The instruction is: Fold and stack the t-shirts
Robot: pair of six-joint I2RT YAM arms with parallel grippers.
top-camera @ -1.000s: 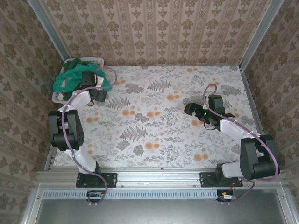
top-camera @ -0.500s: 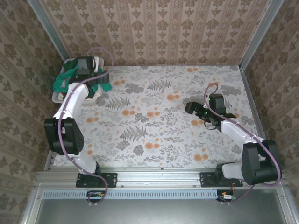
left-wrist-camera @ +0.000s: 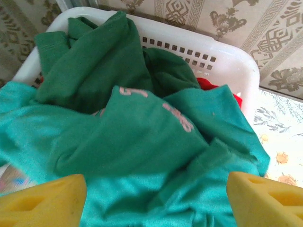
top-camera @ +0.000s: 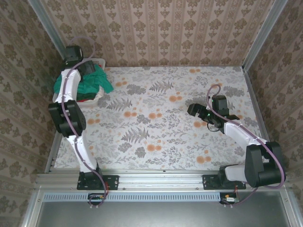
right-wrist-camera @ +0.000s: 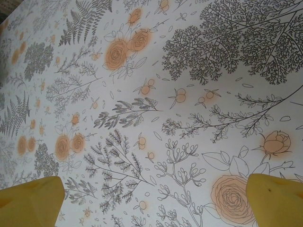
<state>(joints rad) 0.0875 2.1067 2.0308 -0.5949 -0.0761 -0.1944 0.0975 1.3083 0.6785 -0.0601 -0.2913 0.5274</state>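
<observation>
The t-shirts lie heaped in a white slatted basket (top-camera: 98,61) at the table's far left corner. A teal-green t-shirt (left-wrist-camera: 142,146) with pink print is on top, spilling over the rim (top-camera: 105,85). A dark green t-shirt (left-wrist-camera: 90,61) lies behind it and a red t-shirt (left-wrist-camera: 210,86) peeks out by the basket wall (left-wrist-camera: 213,54). My left gripper (left-wrist-camera: 154,203) hangs open just above the teal cloth, its yellow fingertips (left-wrist-camera: 45,198) wide apart and nothing pinched; it reaches over the basket (top-camera: 86,71). My right gripper (top-camera: 195,110) is open over bare tablecloth (right-wrist-camera: 151,201).
The floral tablecloth (top-camera: 156,118) covers the table. Patterned walls close in the back and both sides, with metal posts at the corners (top-camera: 47,28). The basket stands tight against the left wall.
My left arm has swung from the basket's table side up and back, so the gripper now hangs over the heap. The right arm has barely moved.
</observation>
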